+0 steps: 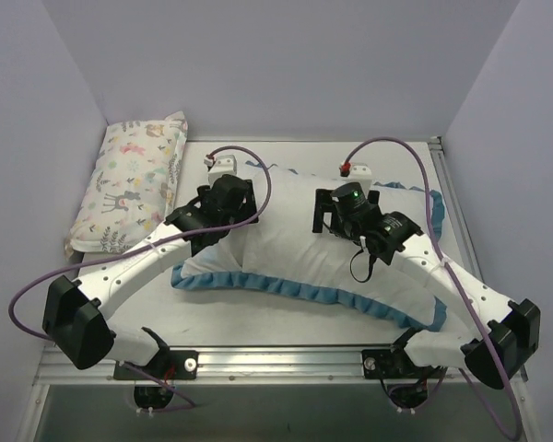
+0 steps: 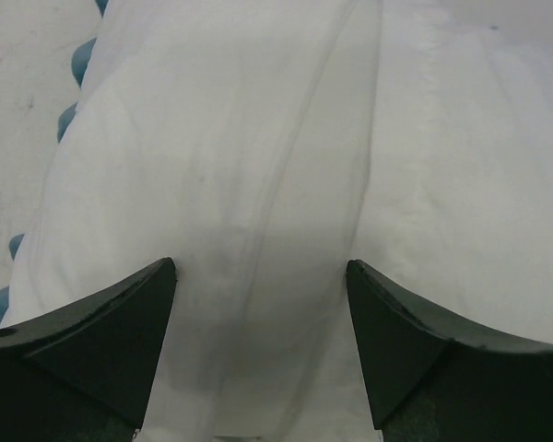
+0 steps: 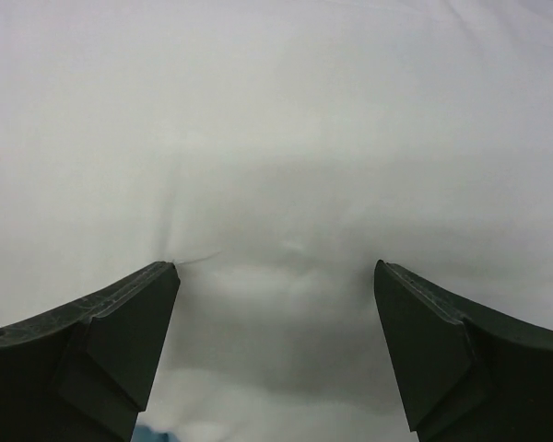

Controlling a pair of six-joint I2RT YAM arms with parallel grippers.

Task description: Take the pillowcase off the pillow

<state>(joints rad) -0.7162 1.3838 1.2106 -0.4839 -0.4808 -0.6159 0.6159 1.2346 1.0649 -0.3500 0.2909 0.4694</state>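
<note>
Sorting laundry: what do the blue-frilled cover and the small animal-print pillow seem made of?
Pillowcase: probably thin woven cloth, matte white on the side showing; it creases softly and its blue frill is gathered. Animal-print pillow: matte printed fabric over soft filling; fibre cannot be told.

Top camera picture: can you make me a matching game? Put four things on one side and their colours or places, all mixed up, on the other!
Things:
1. animal-print pillow
2. pillowcase trim
3. left gripper
4. arm cable

Clues:
A. blue and ruffled, along the near edge of the white fabric
B. purple, curving in a loop
C. lying against the left wall
D. open, over the left end of the white fabric

Right pairs: 1-C, 2-A, 3-D, 4-B
</note>
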